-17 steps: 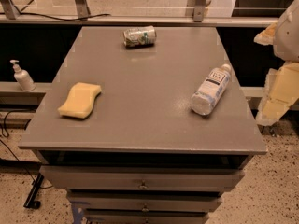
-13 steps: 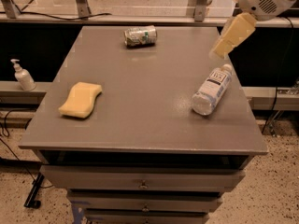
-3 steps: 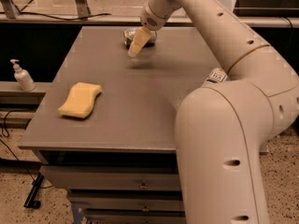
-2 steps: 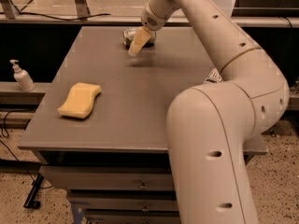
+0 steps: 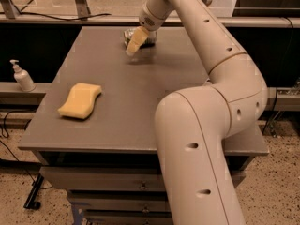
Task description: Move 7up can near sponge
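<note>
Since ~6 s ago the arm (image 5: 220, 78) has swung in from the right edge and reached across to the far side of the table (image 5: 140, 102). In the last second it has barely moved. Gripper (image 5: 133, 42) sits low over the tabletop, right at the 7up can (image 5: 150, 39), overlapping its front and angled down-left. It's spread wide open; can't tell whether it's touching the can. Can is on its side at the far edge, same spot as before, partly hidden by the gripper. Sponge (image 5: 80, 100) hasn't moved either: flat on the near-left part of the table, well apart from the can. Elbow and upper arm fill the right foreground and cover that side of the table. White pump bottle (image 5: 21, 77) stands on the ledge left of the table. Drawers (image 5: 103, 184) are below the top.
</note>
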You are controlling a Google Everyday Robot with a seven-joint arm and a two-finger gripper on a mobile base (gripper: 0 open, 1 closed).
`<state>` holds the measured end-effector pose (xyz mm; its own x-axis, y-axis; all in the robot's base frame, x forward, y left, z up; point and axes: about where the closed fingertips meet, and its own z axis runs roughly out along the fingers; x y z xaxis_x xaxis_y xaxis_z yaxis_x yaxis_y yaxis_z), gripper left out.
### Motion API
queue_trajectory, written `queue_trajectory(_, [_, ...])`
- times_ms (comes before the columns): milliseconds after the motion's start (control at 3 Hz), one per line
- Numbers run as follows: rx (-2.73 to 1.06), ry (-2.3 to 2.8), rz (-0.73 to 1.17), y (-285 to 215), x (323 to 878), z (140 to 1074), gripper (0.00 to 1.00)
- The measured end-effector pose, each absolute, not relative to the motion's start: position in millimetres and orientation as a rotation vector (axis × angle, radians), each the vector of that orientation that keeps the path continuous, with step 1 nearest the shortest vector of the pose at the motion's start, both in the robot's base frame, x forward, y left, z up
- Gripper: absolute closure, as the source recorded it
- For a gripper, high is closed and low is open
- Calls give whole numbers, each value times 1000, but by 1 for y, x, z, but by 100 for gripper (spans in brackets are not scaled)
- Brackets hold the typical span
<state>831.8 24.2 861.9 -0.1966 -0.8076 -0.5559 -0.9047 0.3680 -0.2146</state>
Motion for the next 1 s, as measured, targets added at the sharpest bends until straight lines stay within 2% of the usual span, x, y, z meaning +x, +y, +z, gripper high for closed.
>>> queue_trajectory(333, [-1496, 2040, 237, 30, 833, 853, 18])
queue_trajectory(1000, [-1560, 2042, 243, 23, 826, 847, 64])
